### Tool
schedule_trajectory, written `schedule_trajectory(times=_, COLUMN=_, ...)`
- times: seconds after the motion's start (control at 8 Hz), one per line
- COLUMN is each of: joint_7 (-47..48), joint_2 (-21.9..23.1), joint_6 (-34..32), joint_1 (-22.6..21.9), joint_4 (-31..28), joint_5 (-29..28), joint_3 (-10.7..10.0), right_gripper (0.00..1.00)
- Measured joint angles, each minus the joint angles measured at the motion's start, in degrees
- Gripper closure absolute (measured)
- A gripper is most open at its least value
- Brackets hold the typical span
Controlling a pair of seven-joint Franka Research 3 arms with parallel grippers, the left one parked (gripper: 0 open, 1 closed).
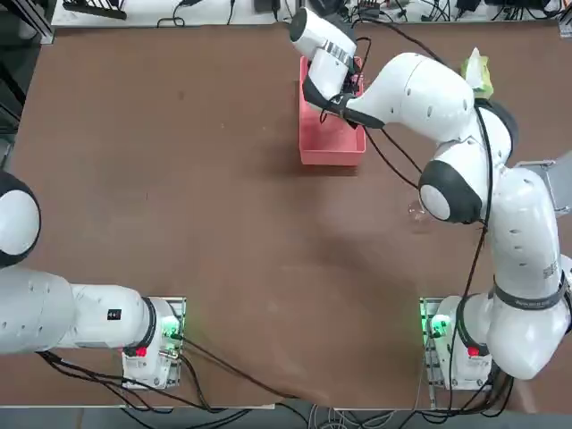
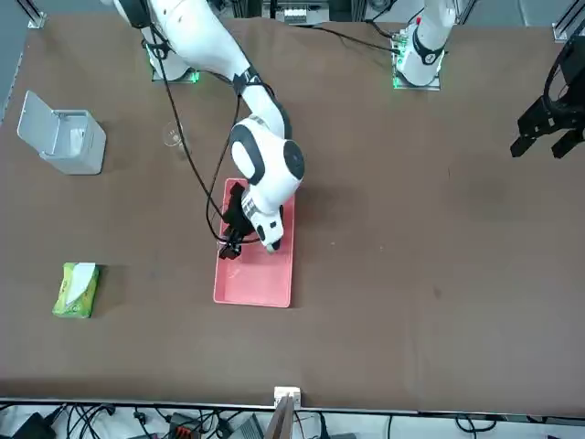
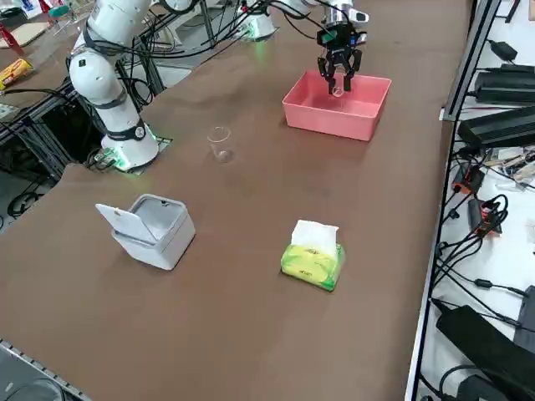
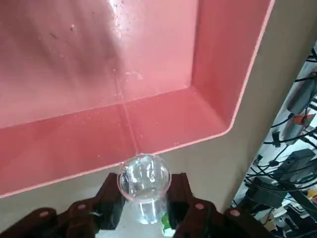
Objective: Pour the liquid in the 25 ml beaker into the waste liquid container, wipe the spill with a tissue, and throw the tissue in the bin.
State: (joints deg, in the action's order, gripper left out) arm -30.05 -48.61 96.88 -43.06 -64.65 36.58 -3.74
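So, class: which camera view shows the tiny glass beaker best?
The right wrist view: the small beaker fills the foreground, held between the right gripper's fingers, tipped over the pink tray. The right side view shows only a glint; in the top and front views the arm hides it.

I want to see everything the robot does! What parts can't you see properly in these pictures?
- Top view: the right end effector and the 25 ml beaker it grips are hidden under the arm's wrist.
- Front view: the beaker is hidden behind the wrist over the pink tray.
- Right side view: the beaker is too small to make out.
- Wrist view: the beaker shows whole between the fingers.
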Motion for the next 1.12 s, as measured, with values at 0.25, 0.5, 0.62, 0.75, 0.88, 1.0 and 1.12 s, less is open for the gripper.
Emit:
schedule_trajectory(times=0.25, joint_7=0.6, joint_2=-0.3, joint_6=-0.3, joint_1=-0.7, joint_4=0.0, joint_5=1.6, joint_3=0.0, right_gripper=0.53)
schedule_trajectory(times=0.5, joint_7=1.5, joint_2=-0.7, joint_6=-0.9, joint_1=-1.0, joint_4=0.0, joint_5=2.7, joint_3=0.0, right_gripper=0.53)
schedule_trajectory(times=0.62, joint_7=2.1, joint_2=-1.0, joint_6=-1.0, joint_1=-1.1, joint_4=0.0, joint_5=2.9, joint_3=0.0, right_gripper=0.53)
schedule_trajectory(times=0.75, joint_7=2.6, joint_2=-1.4, joint_6=-1.0, joint_1=-1.3, joint_4=0.0, joint_5=3.1, joint_3=0.0, right_gripper=0.53)
schedule_trajectory(times=0.88, joint_7=3.2, joint_2=-1.8, joint_6=-1.0, joint_1=-1.6, joint_4=0.0, joint_5=3.8, joint_3=0.0, right_gripper=0.53)
schedule_trajectory(times=1.0, joint_7=3.6, joint_2=-2.0, joint_6=-1.1, joint_1=-1.9, joint_4=0.0, joint_5=4.4, joint_3=0.0, right_gripper=0.53)
schedule_trajectory(times=1.12, joint_7=4.0, joint_2=-2.1, joint_6=-1.3, joint_1=-2.3, joint_4=0.0, joint_5=4.8, joint_3=0.0, right_gripper=0.53)
